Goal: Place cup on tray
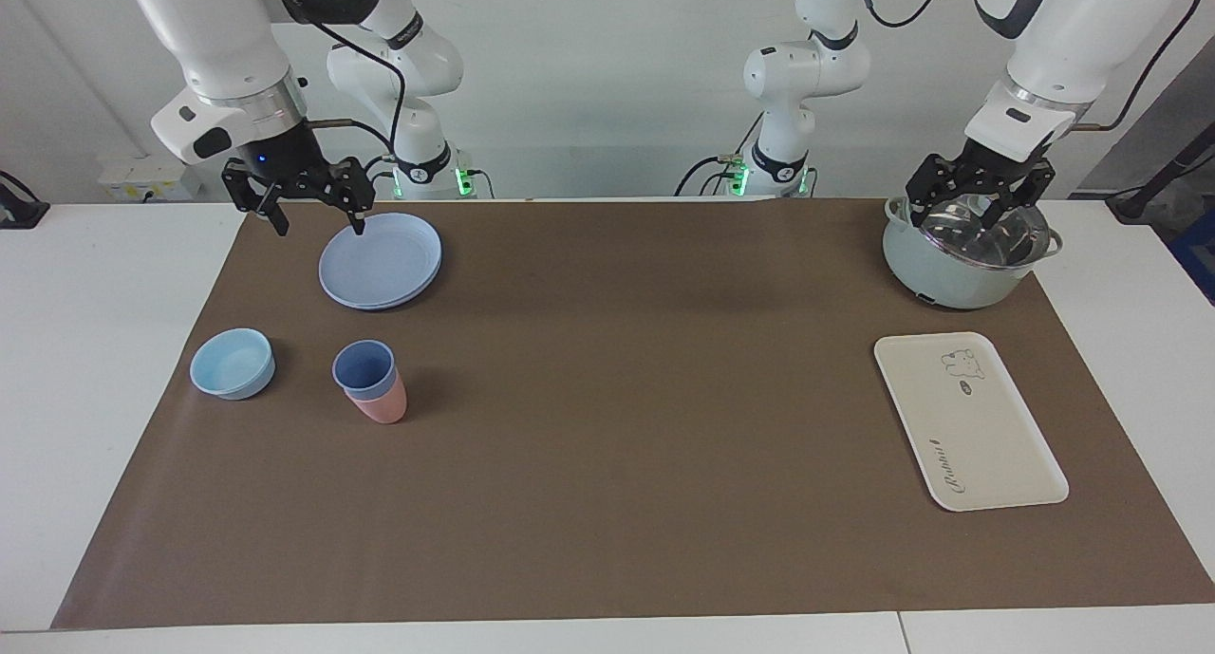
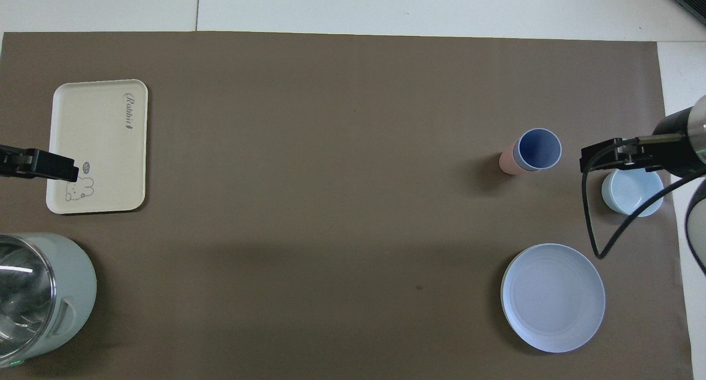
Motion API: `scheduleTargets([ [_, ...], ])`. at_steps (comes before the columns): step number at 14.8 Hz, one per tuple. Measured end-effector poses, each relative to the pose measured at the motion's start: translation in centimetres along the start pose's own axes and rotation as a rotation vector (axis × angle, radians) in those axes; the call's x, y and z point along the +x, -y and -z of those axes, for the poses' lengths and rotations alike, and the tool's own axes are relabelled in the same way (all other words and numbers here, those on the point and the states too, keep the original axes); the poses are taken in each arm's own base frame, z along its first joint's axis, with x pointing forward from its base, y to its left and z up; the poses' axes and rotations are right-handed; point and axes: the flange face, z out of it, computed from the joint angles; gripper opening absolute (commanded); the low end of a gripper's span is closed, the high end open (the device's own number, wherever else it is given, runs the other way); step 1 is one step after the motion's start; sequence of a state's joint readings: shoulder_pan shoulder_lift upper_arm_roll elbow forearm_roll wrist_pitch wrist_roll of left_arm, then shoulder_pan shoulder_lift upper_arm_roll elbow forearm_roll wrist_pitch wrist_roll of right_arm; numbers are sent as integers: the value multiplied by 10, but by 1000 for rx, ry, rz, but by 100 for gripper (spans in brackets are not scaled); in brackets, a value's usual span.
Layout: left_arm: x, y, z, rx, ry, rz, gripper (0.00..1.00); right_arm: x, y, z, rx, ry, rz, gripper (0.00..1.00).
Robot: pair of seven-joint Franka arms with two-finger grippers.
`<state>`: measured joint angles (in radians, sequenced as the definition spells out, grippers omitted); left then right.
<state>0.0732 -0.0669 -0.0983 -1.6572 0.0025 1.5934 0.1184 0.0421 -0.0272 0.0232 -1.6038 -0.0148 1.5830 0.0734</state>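
The periwinkle-blue cup [image 1: 364, 366] stands upright, nested inside a pink cup [image 1: 382, 406], on the brown mat toward the right arm's end of the table. It also shows in the overhead view [image 2: 539, 148]. The cream tray [image 1: 968, 421] with the bear drawing lies bare toward the left arm's end and shows in the overhead view too [image 2: 99, 148]. My right gripper [image 1: 320, 219] is open and empty, raised high above the table. My left gripper [image 1: 982, 208] is open and empty, raised high above the table.
A light-blue bowl [image 1: 233, 363] stands beside the nested cups, toward the right arm's end. The round blue plate is nearer to the robots than the cups. The pale green pot with a glass lid is nearer to the robots than the tray.
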Motion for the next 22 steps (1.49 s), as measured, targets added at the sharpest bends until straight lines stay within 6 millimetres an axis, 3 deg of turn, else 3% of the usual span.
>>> scheduleTargets([
  [7,0,0,0,0,0,0,100,0,-1,1,0,-1,-1,100],
  [12,0,0,0,0,0,0,100,3,-10,3,3,-29,-49,93],
  [14,0,0,0,0,0,0,100,5,-23,3,9,-34,-138,92],
  [17,0,0,0,0,0,0,100,15,-62,-6,35,-54,-303,90],
  [19,0,0,0,0,0,0,100,28,-88,-25,43,-55,-407,89],
  [22,0,0,0,0,0,0,100,52,-106,-60,102,-42,-569,89],
])
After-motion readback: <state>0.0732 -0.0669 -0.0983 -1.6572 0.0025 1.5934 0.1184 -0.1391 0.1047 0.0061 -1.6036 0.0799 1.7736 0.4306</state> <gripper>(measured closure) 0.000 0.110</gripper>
